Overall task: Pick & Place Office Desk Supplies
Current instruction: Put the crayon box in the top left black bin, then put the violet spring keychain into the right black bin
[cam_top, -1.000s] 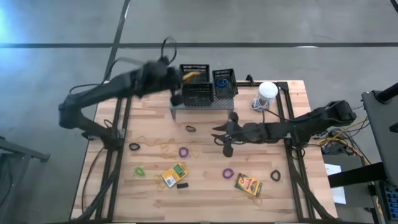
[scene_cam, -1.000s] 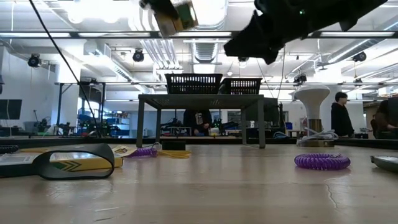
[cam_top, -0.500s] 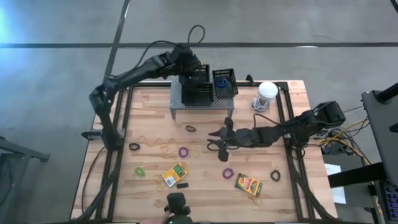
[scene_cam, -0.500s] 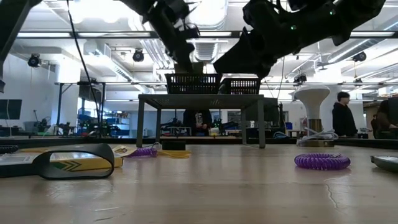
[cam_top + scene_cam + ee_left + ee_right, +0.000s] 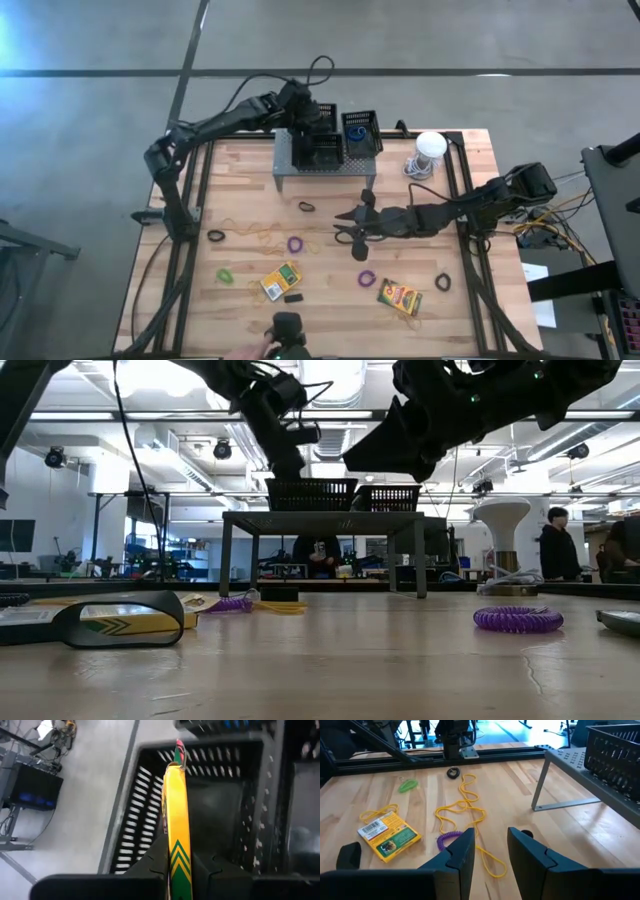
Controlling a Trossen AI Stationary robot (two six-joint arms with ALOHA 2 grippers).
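Now our left gripper (image 5: 176,870) pinches a light, stiff crayon box (image 5: 177,815) edgewise over a basket (image 5: 150,790), while our right gripper (image 5: 490,851) hangs open.

White corded object (image 5: 429,149) beside grey shelf (image 5: 322,168)

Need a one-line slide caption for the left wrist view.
Left gripper holds a yellow crayon box edge-on above an open black lattice basket.
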